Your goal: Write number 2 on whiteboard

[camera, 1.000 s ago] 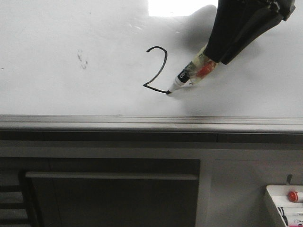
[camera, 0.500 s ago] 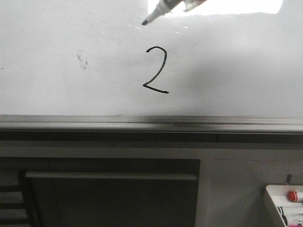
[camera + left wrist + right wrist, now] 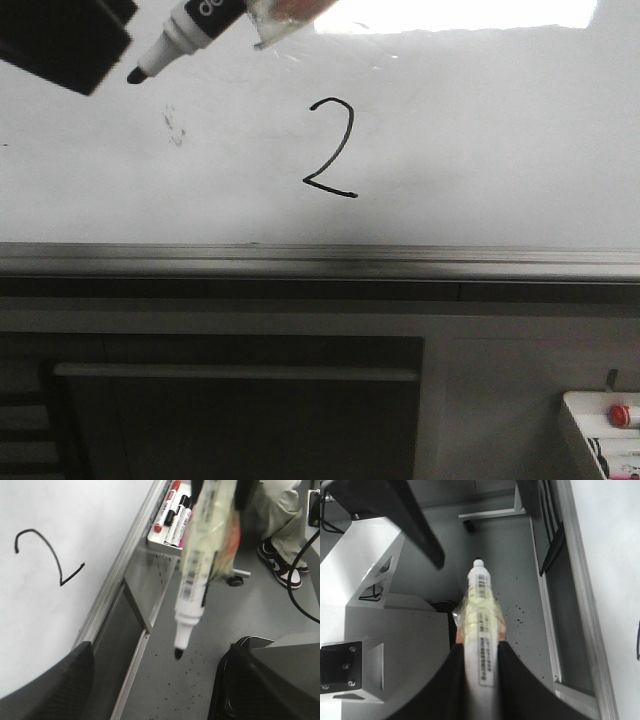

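The number 2 (image 3: pixel 332 150) is drawn in thin black line on the whiteboard (image 3: pixel 500 120), above its grey bottom rail (image 3: pixel 320 260). My right gripper (image 3: pixel 481 650) is shut on a black-tipped marker (image 3: pixel 480 605) wrapped in tape. The marker (image 3: pixel 190 30) hangs off the board at the top left, tip pointing down-left, well away from the digit. My left gripper (image 3: pixel 155 690) is open and empty; the marker (image 3: pixel 200 580) hangs in front of it. A black finger (image 3: pixel 60 40) shows at the top left corner. The digit also shows in the left wrist view (image 3: pixel 47 555).
A faint dark smudge (image 3: pixel 175 125) lies left of the digit. A white tray (image 3: pixel 580 420) with a red-capped item stands at the lower right; it holds several markers (image 3: pixel 170 515). A grey cabinet sits below the rail. A person's shoe (image 3: pixel 282 567) is on the floor.
The marker has lifted off the base stroke of the 2 and moved up and to the left, clear of the board. A black gripper finger has come in at the top left.
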